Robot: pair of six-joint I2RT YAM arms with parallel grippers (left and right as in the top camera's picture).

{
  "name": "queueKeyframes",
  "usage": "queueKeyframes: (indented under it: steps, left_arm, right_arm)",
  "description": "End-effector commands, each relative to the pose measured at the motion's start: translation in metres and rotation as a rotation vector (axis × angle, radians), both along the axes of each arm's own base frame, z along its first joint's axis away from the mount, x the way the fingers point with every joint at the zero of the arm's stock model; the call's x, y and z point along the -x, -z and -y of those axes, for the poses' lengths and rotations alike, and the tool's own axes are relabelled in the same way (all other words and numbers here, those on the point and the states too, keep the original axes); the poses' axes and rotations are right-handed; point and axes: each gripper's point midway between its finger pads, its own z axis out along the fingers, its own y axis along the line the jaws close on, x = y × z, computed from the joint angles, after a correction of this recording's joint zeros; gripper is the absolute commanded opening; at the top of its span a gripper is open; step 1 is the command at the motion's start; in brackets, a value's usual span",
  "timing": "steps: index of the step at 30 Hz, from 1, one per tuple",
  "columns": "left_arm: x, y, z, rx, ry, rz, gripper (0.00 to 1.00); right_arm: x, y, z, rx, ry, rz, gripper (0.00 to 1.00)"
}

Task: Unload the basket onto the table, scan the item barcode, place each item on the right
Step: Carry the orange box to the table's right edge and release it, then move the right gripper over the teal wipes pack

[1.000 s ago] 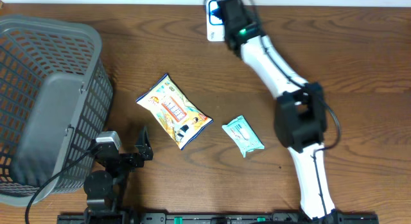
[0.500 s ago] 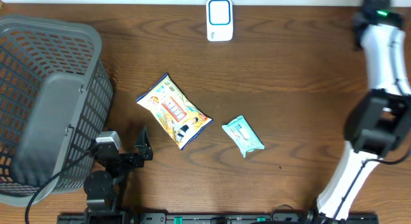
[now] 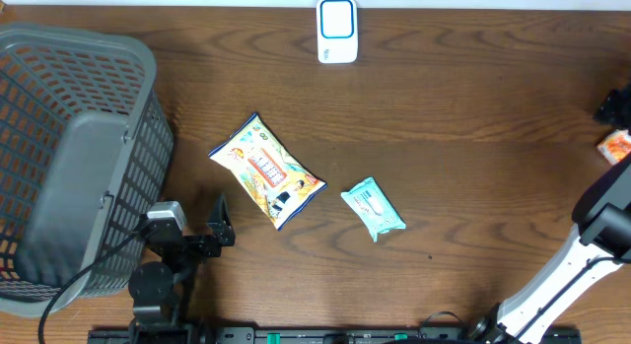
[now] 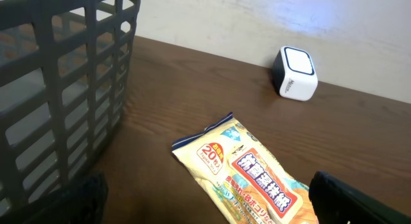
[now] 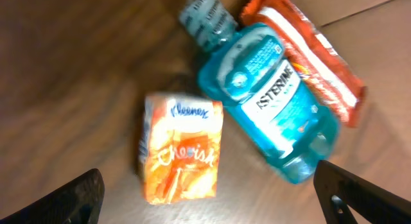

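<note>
Wide open and empty at the right tool (image 5: 212, 197), above a small orange Kleenex tissue pack (image 5: 183, 149) on the brown wooden bench (image 5: 77, 70), just beside a blue Listerine bottle (image 5: 266, 99). Wide open too at the left tool (image 4: 212, 199), near a yellow snack packet (image 4: 250, 176), white-and-blue scanner box (image 4: 295, 73) farther back.

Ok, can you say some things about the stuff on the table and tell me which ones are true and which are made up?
1. The snack packet lies on the table, outside the basket. True.
2. The scanner sits inside the basket. False: it stands on the table by the far edge.
3. The mouthwash bottle is blue. True.
4. The left fingers are squeezing the snack packet. False: they are open and hold nothing.
5. The orange tissue pack lies beside the mouthwash bottle. True.
</note>
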Motion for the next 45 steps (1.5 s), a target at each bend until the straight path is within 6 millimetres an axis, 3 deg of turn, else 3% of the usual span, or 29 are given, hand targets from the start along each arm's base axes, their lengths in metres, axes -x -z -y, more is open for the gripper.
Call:
queueKeyframes:
  steps: [1,5,6,10,13,14,18,20,24,28,34,39,45]
  left_arm:
    - [0.001,0.012,0.001,0.009,0.000,-0.035,1.00]
    - [0.001,0.012,0.001,0.009,0.000,-0.035,1.00]
    - [0.001,0.012,0.001,0.009,0.000,-0.035,1.00]
    - [0.001,0.012,0.001,0.009,0.000,-0.035,1.00]
    - [0.001,0.012,0.001,0.009,0.000,-0.035,1.00]
    - [0.001,0.012,0.001,0.009,0.000,-0.035,1.00]
    - [0.001,0.012,0.001,0.009,0.000,-0.035,1.00]
    - [0.001,0.012,0.001,0.009,0.000,-0.035,1.00]
    - [0.001,0.012,0.001,0.009,0.000,-0.035,1.00]
    - [0.001,0.012,0.001,0.009,0.000,-0.035,1.00]
    - [0.001,0.012,0.001,0.009,0.000,-0.035,1.00]
    - [0.001,0.012,0.001,0.009,0.000,-0.035,1.00]
    - [0.001,0.012,0.001,0.009,0.000,-0.035,1.00]
  right_arm:
    - [-0.039,-0.083,-0.047,-0.144,-0.101,0.330,0.99]
    - [-0.057,-0.150,-0.131,-0.392,-0.240,0.555,0.99]
    - [-0.057,-0.160,-0.144,-0.408,-0.269,0.569,0.99]
    - [-0.038,-0.210,-0.229,-0.487,-0.363,0.590,0.99]
    - [-0.020,-0.228,-0.283,-0.547,-0.415,0.570,0.99]
    - [-0.009,-0.232,-0.311,-0.598,-0.414,0.552,0.99]
    - [0.019,-0.236,-0.378,-0.685,-0.505,0.466,0.99]
    - [0.029,-0.232,-0.401,-0.708,-0.551,0.420,0.99]
    - [0.041,-0.229,-0.439,-0.736,-0.637,0.362,0.99]
    - [0.049,-0.227,-0.456,-0.745,-0.681,0.331,0.99]
    - [0.063,-0.219,-0.459,-0.737,-0.691,0.263,0.99]
    - [0.073,-0.207,-0.449,-0.571,-0.689,0.187,0.99]
    - [0.084,-0.193,-0.470,-0.499,-0.696,0.137,0.99]
